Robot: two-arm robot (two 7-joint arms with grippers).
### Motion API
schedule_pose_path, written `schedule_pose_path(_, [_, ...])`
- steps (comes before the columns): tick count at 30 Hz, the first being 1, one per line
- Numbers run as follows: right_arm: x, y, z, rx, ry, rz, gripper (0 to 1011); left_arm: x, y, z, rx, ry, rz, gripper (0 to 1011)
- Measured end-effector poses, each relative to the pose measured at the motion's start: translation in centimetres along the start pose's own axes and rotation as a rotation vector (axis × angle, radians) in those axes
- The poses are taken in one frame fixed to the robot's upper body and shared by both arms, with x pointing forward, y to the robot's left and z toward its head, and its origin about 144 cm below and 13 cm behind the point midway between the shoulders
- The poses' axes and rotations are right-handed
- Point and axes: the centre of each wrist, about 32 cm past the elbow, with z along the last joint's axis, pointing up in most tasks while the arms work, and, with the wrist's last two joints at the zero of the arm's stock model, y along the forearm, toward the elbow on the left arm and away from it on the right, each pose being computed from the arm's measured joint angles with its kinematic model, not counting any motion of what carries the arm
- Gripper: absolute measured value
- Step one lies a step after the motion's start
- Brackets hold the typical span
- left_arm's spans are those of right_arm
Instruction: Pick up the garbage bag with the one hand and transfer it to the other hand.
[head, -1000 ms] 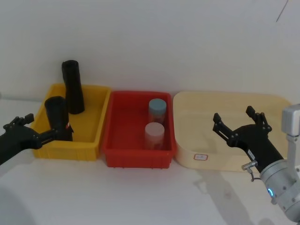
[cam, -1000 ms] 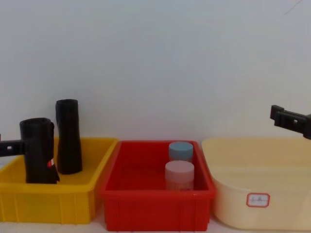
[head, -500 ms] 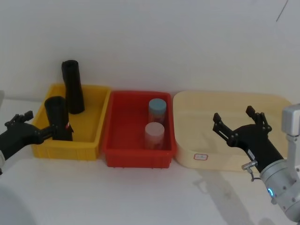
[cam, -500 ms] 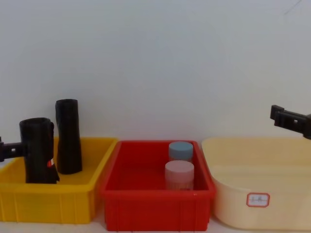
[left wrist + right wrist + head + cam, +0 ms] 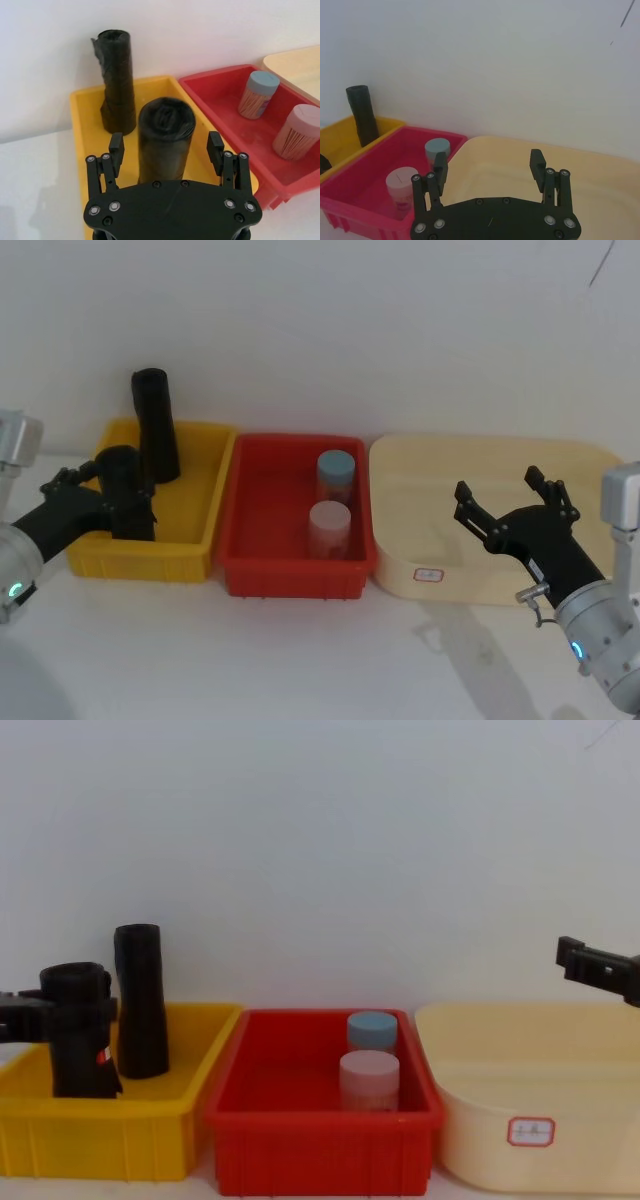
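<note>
Presently the left gripper (image 5: pixel 166 147) sits at the garbage bag (image 5: pixel 124 490), its fingers spread wide on either side of the roll with a gap on each side. The bag stands upright at the front of the yellow bin (image 5: pixel 190 530), before a slimmer black roll (image 5: pixel 155 430). The right gripper (image 5: pixel 498 485) hangs wide open over the cream tub (image 5: pixel 450 455).

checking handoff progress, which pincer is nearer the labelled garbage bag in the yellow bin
Left. The left pincer sits open around the garbage bag; the right pincer hangs open over the beige tub, well away.
</note>
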Motion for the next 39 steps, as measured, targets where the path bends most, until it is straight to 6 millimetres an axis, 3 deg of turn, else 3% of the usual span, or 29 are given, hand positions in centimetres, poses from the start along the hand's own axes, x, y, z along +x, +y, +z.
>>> schedule_pose_path(13, [0.0, 0.0, 0.0, 0.0, 0.0, 0.0, 1001, -0.7, -1.8, 0.2, -0.011, -0.021, -0.009, 1001])
schedule_pose_path(28, [0.0, 0.0, 0.0, 0.0, 0.0, 0.0, 1001, -0.9, -1.7, 0.0, 0.016, -0.043, 0.04, 1002])
schedule_pose_path(39, [0.0, 0.0, 0.0, 0.0, 0.0, 0.0, 1001, -0.9, -2.1, -1.4, 0.006, -0.02, 0.017, 1002])
